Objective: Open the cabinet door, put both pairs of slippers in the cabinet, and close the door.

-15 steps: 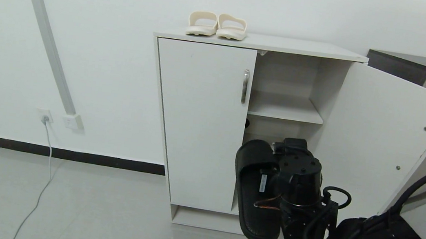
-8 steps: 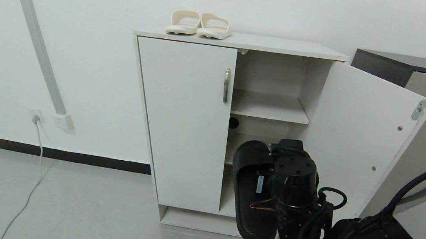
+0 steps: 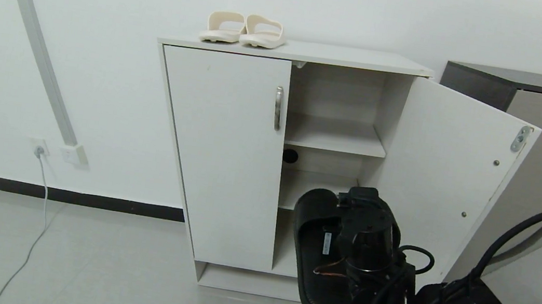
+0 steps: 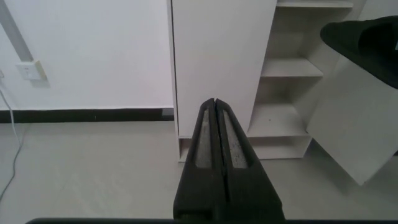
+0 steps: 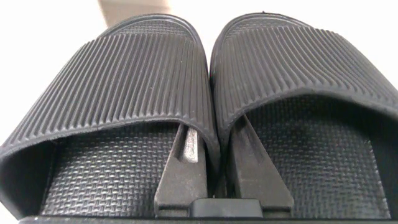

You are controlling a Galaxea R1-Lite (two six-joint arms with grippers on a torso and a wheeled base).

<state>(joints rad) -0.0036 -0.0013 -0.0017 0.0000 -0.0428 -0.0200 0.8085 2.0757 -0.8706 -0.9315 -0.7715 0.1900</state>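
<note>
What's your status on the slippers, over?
Right gripper shut on black slippers, before open cabinet. Left gripper shut, empty. Beige slippers on cabinet top. Left door closed.

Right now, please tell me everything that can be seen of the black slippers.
The black slippers are a pair held side by side, and they look like soft rubber. Each has a broad ribbed strap and a finely textured footbed. They hang nearly upright, lengthwise. The right gripper is shut on the adjoining strap edges, one finger under each strap. Nothing else seems to touch them. They hang before the cabinet's open right half, level with its lower shelves.
</note>
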